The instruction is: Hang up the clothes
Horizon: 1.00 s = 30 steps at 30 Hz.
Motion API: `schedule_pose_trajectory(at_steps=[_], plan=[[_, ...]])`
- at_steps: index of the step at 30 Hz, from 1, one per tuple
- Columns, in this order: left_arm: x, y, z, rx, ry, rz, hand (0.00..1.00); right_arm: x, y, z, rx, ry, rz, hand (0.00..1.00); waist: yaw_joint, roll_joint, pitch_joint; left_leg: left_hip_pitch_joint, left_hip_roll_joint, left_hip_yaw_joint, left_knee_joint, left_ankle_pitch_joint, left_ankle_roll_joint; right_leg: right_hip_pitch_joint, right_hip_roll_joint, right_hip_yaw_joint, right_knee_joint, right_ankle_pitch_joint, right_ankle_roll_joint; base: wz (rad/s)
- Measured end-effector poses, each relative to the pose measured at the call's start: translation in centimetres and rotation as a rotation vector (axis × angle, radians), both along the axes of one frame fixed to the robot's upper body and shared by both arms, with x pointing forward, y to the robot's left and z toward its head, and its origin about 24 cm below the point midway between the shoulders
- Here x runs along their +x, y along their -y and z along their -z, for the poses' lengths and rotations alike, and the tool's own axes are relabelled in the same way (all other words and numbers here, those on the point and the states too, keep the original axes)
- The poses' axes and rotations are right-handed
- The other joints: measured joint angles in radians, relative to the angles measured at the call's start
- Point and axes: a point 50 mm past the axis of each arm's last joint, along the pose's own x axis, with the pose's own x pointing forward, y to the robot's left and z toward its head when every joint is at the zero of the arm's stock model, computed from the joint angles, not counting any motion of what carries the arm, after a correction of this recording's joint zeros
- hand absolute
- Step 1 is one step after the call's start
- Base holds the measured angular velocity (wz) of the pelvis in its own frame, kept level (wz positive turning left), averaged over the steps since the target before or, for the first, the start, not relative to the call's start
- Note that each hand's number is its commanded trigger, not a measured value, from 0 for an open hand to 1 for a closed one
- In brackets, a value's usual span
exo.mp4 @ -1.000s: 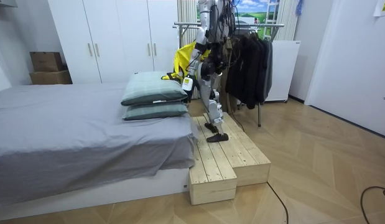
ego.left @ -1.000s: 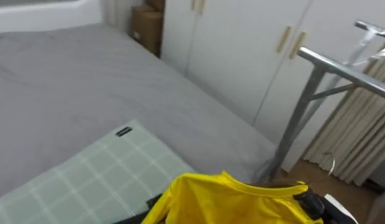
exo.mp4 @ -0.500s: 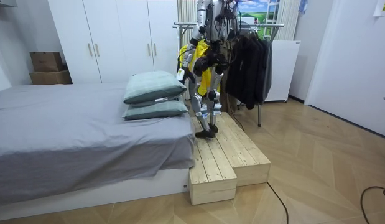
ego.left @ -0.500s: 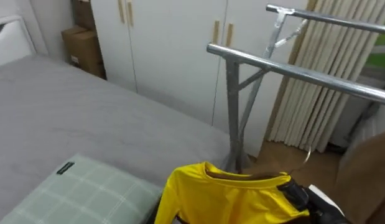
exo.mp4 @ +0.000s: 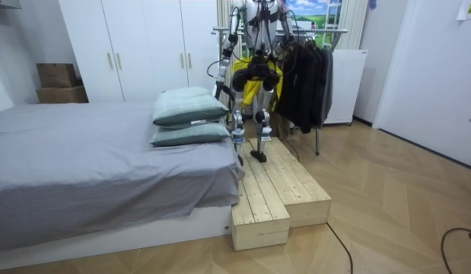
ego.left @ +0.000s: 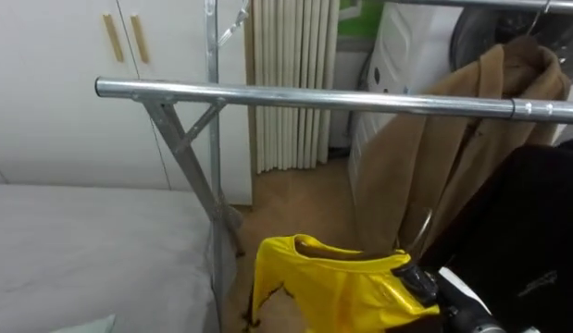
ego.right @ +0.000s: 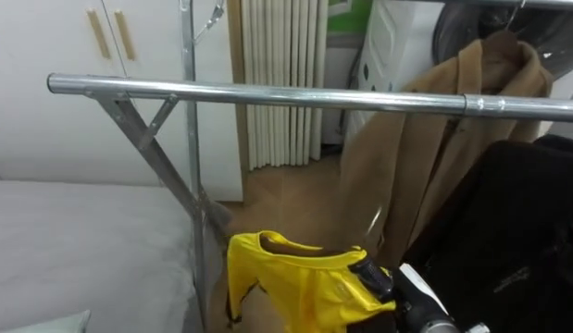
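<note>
Bedroom; robot stands on wood step (exo.mp4: 273,186) facing rail (ego.left: 314,96). Right hand (ego.left: 418,280), below rail and right of its middle, has fingers curled tight on shirt (ego.left: 328,287) at one shoulder. Shirt is held collar-up with hook (ego.left: 423,229) rising toward rail, likely so it can go onto the bare bar. Tan coat (ego.left: 425,157) and black coat (ego.left: 522,222) hang on rail's right; bed (ego.left: 82,240) lies below its left end.

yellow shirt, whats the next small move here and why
Probably raise the yellow shirt toward the rail. It sits well below the rail, at the right hand, with its hanger hook sticking up above the collar. The rail is bare left of the tan coat, so the hook could likely go over there.
</note>
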Motion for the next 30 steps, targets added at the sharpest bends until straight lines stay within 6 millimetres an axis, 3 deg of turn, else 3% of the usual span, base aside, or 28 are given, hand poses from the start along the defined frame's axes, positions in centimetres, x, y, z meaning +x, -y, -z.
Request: schedule_pose_trajectory(at_steps=[7, 15, 20, 25, 30], plan=[[0.4, -0.1, -0.1, -0.003, 0.047, 0.013, 0.0, 0.1, -0.2, -0.4, -0.008, 0.012, -0.022, 1.0, 0.027, -0.01, 0.0042, 0.053, 0.003, 0.061, -0.067, -0.003, 0.006, 0.014, 0.014, 0.07, -0.021, -0.004, 0.005, -0.26], [-0.7, -0.5, -0.1, 0.005, 0.061, -0.002, 0.0, 0.8, -0.4, -2.3, -0.162, 0.088, -0.087, 1.0, 0.034, -0.025, 0.0037, 0.093, 0.007, 0.11, -0.084, -0.003, 0.006, 0.05, 0.017, 0.094, -0.054, -0.004, 0.005, -0.13], [-0.8, -0.8, -0.2, 0.011, 0.066, 0.001, 0.0, 1.0, -0.5, -3.4, -0.218, 0.12, -0.121, 1.0, 0.039, -0.031, 0.0034, 0.105, 0.011, 0.113, -0.09, -0.003, 0.005, 0.064, 0.02, 0.097, -0.057, -0.002, 0.002, -0.02], [-0.5, -0.8, -0.2, 0.012, 0.077, 0.008, 0.0, 2.3, -0.7, -6.9, -0.314, 0.247, -0.174, 1.0, 0.048, -0.03, 0.0042, 0.118, 0.019, 0.115, -0.095, -0.006, 0.001, 0.075, 0.031, 0.112, -0.073, 0.004, -0.008, -0.08], [0.2, -0.8, -0.3, 0.012, 0.12, 0.026, 0.0, 2.9, -1.0, -8.1, -0.347, 0.303, -0.185, 1.0, 0.048, -0.027, 0.0054, 0.127, 0.02, 0.114, -0.095, -0.006, 0.001, 0.085, 0.032, 0.108, -0.074, 0.004, -0.009, 0.01]])
